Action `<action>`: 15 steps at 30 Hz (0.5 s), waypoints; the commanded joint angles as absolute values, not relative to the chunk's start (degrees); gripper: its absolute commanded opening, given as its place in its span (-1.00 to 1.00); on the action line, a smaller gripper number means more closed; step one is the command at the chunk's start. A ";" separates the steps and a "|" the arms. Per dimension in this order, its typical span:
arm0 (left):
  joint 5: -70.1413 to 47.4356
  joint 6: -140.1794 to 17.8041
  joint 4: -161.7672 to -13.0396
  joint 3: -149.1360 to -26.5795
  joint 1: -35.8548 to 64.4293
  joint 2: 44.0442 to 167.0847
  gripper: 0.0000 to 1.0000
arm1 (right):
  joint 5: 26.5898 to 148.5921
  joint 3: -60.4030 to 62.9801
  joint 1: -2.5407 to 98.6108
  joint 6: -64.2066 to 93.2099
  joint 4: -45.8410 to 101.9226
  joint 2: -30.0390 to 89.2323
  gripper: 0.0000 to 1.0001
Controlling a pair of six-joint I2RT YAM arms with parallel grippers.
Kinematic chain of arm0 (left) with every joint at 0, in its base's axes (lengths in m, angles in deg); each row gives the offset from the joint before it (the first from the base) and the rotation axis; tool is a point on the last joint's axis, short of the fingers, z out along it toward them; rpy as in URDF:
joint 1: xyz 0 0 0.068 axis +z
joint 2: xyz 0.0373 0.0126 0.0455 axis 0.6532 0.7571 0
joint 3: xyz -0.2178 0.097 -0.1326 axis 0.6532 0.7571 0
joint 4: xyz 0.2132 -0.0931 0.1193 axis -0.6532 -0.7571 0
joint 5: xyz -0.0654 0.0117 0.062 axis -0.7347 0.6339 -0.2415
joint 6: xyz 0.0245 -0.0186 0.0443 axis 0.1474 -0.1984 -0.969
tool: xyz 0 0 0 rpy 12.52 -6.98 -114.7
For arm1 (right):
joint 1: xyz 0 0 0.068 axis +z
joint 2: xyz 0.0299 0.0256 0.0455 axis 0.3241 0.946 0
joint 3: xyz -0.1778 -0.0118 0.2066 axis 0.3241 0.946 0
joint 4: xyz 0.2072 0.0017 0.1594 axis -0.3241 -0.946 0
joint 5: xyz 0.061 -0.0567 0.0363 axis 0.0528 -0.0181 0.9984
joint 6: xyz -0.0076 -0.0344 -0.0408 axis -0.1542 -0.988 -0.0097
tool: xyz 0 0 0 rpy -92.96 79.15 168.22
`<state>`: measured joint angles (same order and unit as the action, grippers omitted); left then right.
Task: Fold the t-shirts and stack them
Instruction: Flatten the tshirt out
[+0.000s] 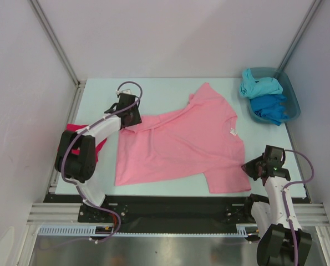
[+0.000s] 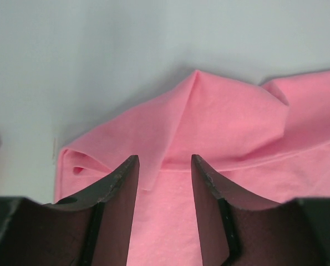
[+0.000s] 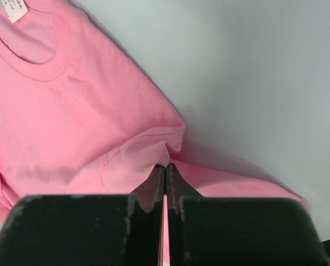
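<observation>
Turquoise and blue shirts (image 1: pixel 259 87) are held in the far-right tub (image 1: pixel 293 100); right fingers (image 3: pixel 151 194) are seen pinching the pink shirt (image 1: pixel 181 144), left fingers (image 2: pixel 117 188) parted.

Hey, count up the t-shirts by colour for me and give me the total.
pink t-shirt: 1
crimson-magenta t-shirt: 1
turquoise t-shirt: 1
blue t-shirt: 1
Total: 4
</observation>
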<state>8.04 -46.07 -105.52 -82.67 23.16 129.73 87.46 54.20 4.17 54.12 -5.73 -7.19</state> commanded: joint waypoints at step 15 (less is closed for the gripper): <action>10.18 -46.84 -108.84 -77.30 24.97 122.36 -0.07 | 88.47 53.98 3.79 53.57 -4.15 -7.45 -1.00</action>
